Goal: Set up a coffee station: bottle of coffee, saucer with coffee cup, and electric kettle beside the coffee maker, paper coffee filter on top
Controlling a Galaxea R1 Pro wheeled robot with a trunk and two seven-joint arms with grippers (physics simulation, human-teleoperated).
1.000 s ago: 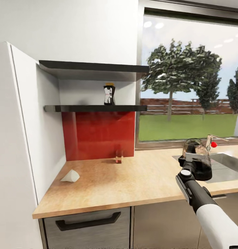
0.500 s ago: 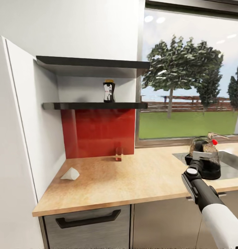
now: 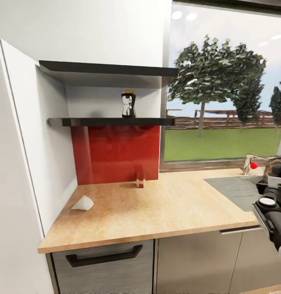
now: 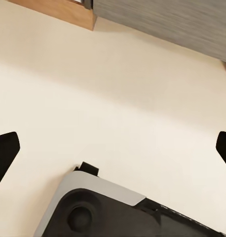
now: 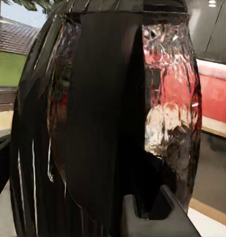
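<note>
Head view: electric kettle (image 3: 279,166) is cut by the right edge and mostly covered by the right gripper (image 3: 275,185); gripper cropped by that edge too, jaws not readable. Sink (image 3: 238,190) runs off the right edge. Faucet (image 3: 252,161) partly behind the kettle. Label on the bottle of coffee (image 3: 128,105) is too small to read. Small glass (image 3: 140,180) at the backsplash: contents unclear.

Right wrist: kettle (image 5: 108,118) overflows the frame, top and base cropped.

Left wrist: left gripper (image 4: 113,150) finger tips only, cropped at both side edges.
</note>
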